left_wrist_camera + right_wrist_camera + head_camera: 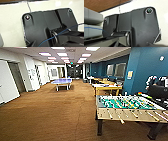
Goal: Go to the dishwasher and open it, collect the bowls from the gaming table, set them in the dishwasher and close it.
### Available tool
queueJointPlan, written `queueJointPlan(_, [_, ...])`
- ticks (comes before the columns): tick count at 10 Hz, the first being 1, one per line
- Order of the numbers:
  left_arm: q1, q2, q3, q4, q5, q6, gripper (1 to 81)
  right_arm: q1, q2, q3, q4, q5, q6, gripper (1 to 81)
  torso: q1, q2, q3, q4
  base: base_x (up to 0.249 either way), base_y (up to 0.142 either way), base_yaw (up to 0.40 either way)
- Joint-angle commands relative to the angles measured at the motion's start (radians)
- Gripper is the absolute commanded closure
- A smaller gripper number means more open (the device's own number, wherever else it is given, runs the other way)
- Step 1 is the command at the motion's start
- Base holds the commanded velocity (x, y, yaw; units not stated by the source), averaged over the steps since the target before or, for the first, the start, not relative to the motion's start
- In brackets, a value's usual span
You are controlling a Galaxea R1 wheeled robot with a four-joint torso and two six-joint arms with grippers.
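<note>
I am on the brown carpet (50,114), rolling through a long games room, and the step in hand, as I judge it, is plain driving. Far left are pale walls with closed doors (7,82). Down the middle, well ahead, stands a blue table-tennis table (61,81). Further right, near the teal wall (142,67), is a work table (107,87) with yellow wooden sides; its tabletop looks pale from here, and I cannot make out any bowls on it at this range. Nearest, at my right, is the gaming table, a football table (126,107) with its green field and rods poking out toward my lane.

To drive well I should hold to the open carpet and give those rod handles a wide berth. I see no dishwasher here. My wrist cameras look across my own dark plates at the white body, so whether either gripper is open or closed I cannot tell.
</note>
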Motion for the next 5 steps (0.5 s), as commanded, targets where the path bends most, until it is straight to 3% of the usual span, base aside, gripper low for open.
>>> queueJointPlan(1, [-0.049,-0.014,0.002,-0.004,0.051,-0.008,1.0,0.053,-0.008,0.009,-0.015,-0.041,-0.003,1.0,0.000,0.000,0.000,0.000,0.000,0.000,0.000])
queueJointPlan(5, [-0.046,-0.008,0.002,-0.004,0.051,-0.010,1.0,0.053,-0.007,0.009,-0.016,-0.041,-0.005,1.0,0.000,0.000,0.000,0.000,0.000,0.000,0.000])
